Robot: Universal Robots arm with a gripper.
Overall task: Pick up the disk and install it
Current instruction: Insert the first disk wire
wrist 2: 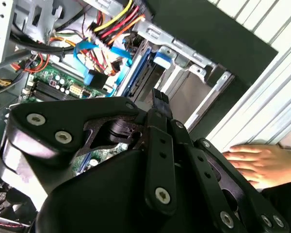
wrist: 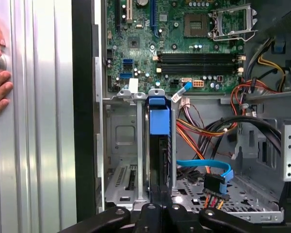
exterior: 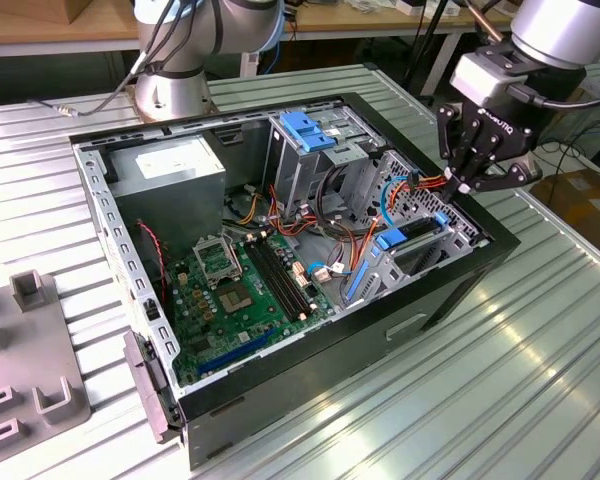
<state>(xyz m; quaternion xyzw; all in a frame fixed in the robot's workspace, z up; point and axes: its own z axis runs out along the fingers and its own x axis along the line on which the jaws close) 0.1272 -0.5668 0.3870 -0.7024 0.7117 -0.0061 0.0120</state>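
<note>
My black jointed pincer (wrist 2: 159, 99), tips pressed together, hangs over the flat disk (wrist: 159, 121), blue-framed, standing on edge in the grey metal bay (wrist: 121, 141).

Exterior view overlooks the case (exterior: 310, 372); wrist views look closely inside.

You won't find any print here that can be read for certain except "ROBOTIQ" on the gripper. The gripper (exterior: 458, 188) has a short line of white lettering on its black body. The power supply box (exterior: 170, 172) carries a white sticker, and a small white tag (wrist: 133, 85) sits on the metal drive cage (wrist: 120, 145).
</note>
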